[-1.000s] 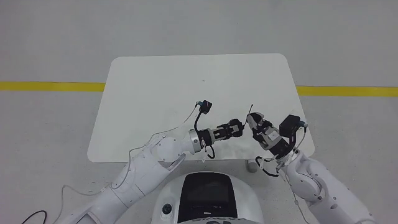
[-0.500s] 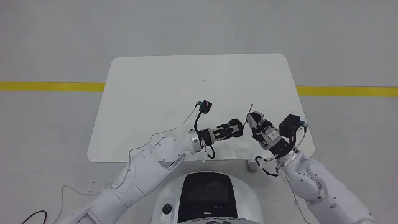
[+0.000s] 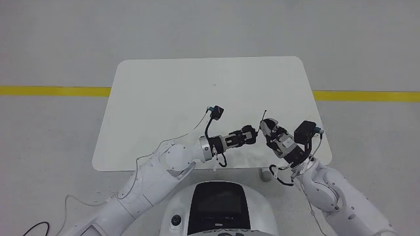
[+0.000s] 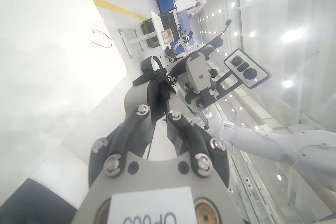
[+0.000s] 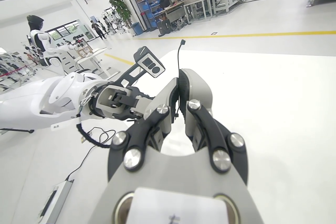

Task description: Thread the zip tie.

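Note:
The zip tie [image 5: 178, 62] is a thin black strap standing upright, with its small square head at the top end. My right gripper [image 5: 179, 89] is shut on its lower part, and a short piece of strap hangs into the palm. From above, the zip tie [image 3: 264, 115] pokes out of the right gripper [image 3: 264, 128] over the table's near right part. My left gripper [image 3: 252, 132] faces it, almost tip to tip. The left gripper [image 4: 157, 83] is pinched shut, and a thin black strap [image 4: 148, 149] runs back from between its fingers.
The white table [image 3: 197, 92] stretches bare to the left and far side of both grippers. Its near edge and right corner lie close beneath the arms. A loop of the arm's own black cable [image 5: 99, 138] hangs under the left wrist.

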`<state>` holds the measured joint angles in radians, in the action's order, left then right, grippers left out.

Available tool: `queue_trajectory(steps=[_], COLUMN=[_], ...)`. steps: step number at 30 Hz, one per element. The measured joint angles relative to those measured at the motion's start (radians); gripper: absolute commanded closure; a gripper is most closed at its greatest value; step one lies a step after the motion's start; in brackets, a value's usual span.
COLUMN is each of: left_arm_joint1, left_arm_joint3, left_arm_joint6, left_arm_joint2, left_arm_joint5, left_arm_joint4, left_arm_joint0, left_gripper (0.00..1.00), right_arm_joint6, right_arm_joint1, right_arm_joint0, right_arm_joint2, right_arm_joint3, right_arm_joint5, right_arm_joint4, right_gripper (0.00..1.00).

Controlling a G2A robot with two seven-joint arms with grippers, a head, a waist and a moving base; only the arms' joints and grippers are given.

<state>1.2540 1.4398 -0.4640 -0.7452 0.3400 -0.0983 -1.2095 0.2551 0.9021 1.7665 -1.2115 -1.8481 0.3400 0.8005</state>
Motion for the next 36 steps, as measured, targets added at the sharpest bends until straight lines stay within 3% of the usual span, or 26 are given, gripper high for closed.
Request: queue_trajectory(steps=[36], left_arm_joint1=[0.000], left_arm_joint3=[0.000], left_arm_joint6=[0.000], left_arm_joint2=[0.000], left_arm_joint5=[0.000], left_arm_joint4=[0.000], left_arm_joint0=[0.000], left_gripper=[1.00], right_arm_joint6=[-0.029], right_arm_joint1=[-0.007], right_arm_joint0=[-0.019], right_arm_joint2=[0.031], right_arm_joint3=[0.010], right_arm_joint5=[0.000], right_arm_joint4=[-0.014], right_gripper=[1.00])
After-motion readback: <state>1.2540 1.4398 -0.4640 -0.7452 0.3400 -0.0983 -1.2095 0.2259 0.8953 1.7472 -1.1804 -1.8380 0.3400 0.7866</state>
